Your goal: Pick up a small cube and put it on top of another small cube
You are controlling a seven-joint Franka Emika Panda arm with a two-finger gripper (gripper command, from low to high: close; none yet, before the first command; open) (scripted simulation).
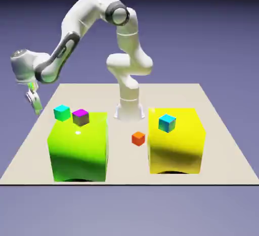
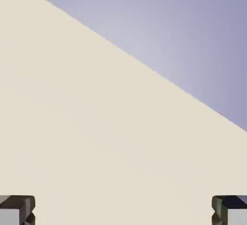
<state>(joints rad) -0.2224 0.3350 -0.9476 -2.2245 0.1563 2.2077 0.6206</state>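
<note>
Nothing yet done: orange-red cube [image 1: 138, 138] sits untouched on table [image 1: 222, 149]. Gripper [image 1: 34, 100] spread wide, empty, well apart; pickup and stacking remain.

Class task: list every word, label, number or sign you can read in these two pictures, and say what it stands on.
None: no readable text in either view. The green block, yellow block, orange-red cube, the other small cubes and the table are plain coloured surfaces.
</note>
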